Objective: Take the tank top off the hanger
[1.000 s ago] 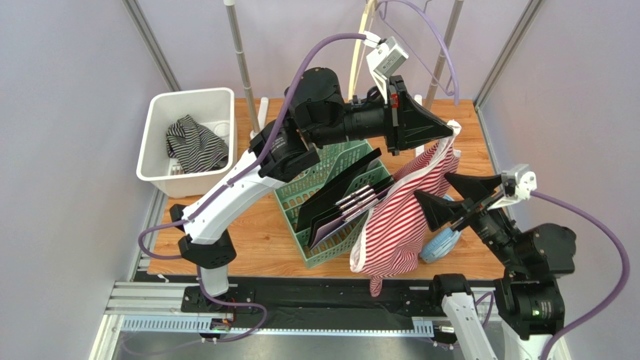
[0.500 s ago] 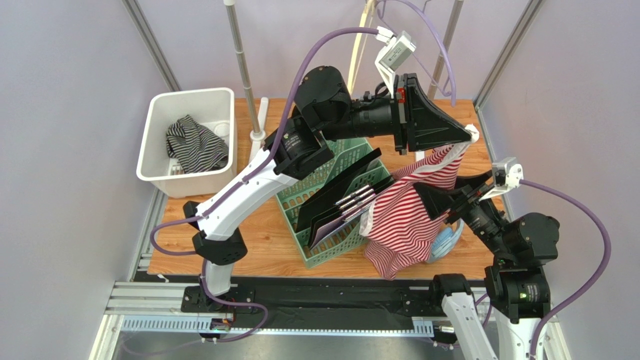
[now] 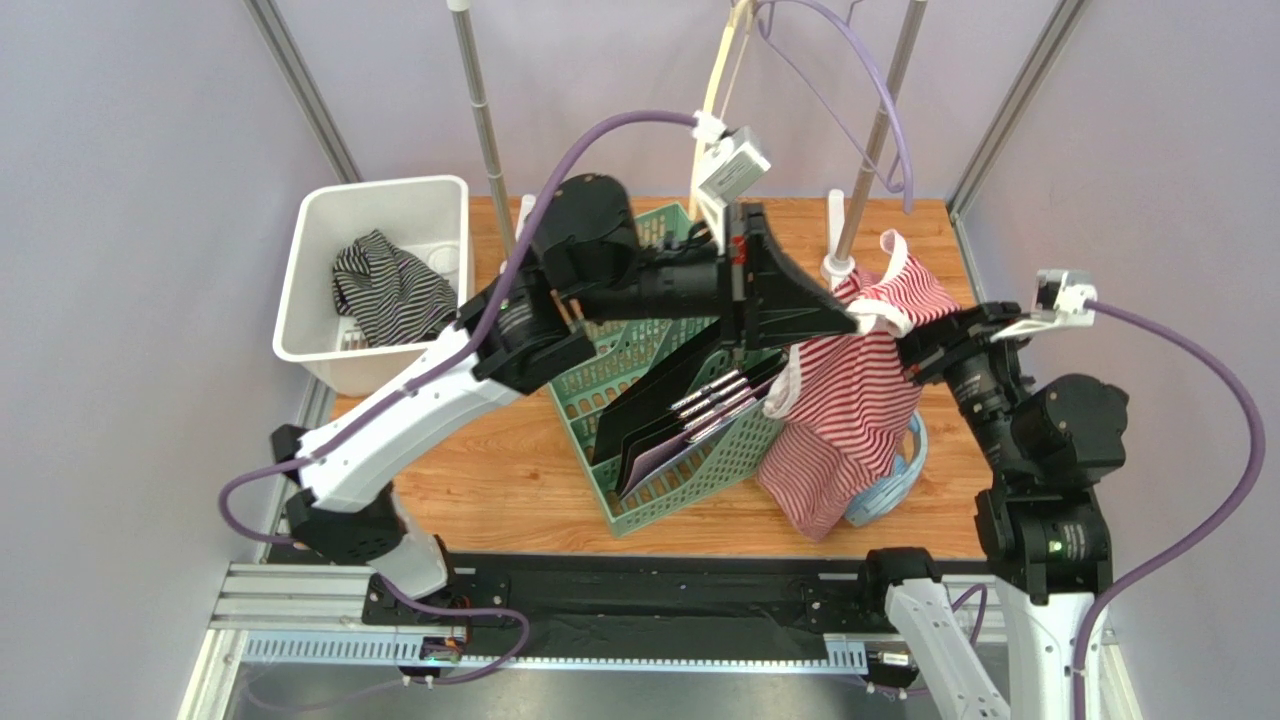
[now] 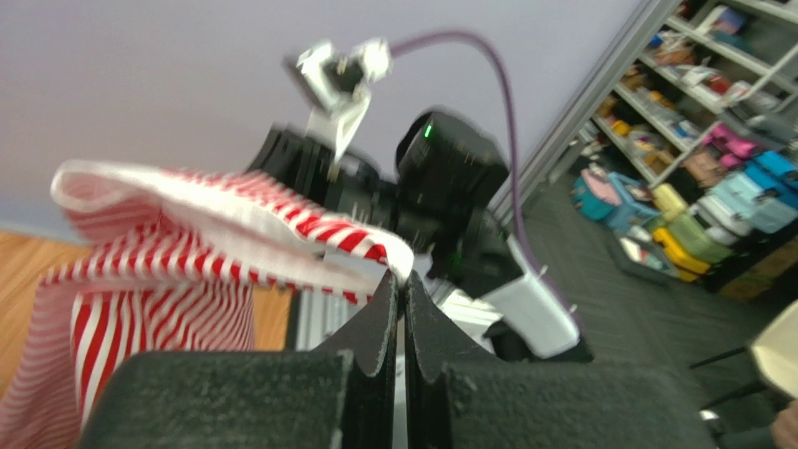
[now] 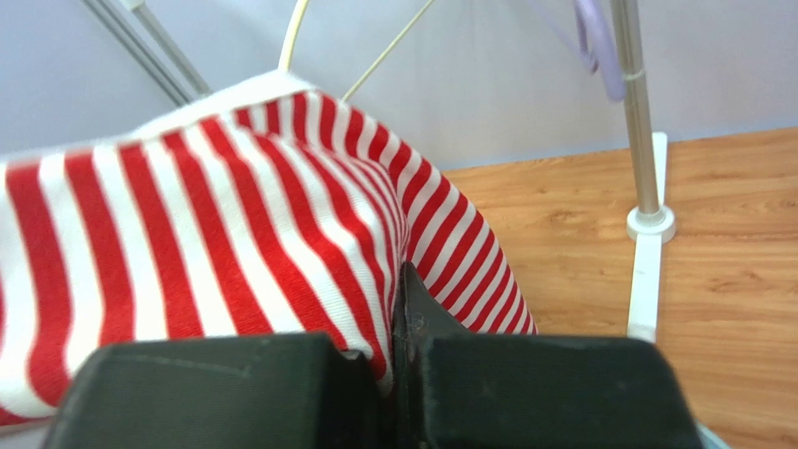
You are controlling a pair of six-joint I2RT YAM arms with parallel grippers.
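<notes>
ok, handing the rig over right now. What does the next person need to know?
Grips: left end effector is shut on the white-trimmed edge of the tank top; right end effector is shut on its striped fabric.
Where: the tank top hangs between the two over the right side of the table, beside the green basket.
Done: both grips are made.
Left: no hanger shows inside the garment. The blue curved piece under its hem is a separate item on the table, not a hanger, but I cannot tell what it is. Confirm that the top is free, then set it down.
</notes>
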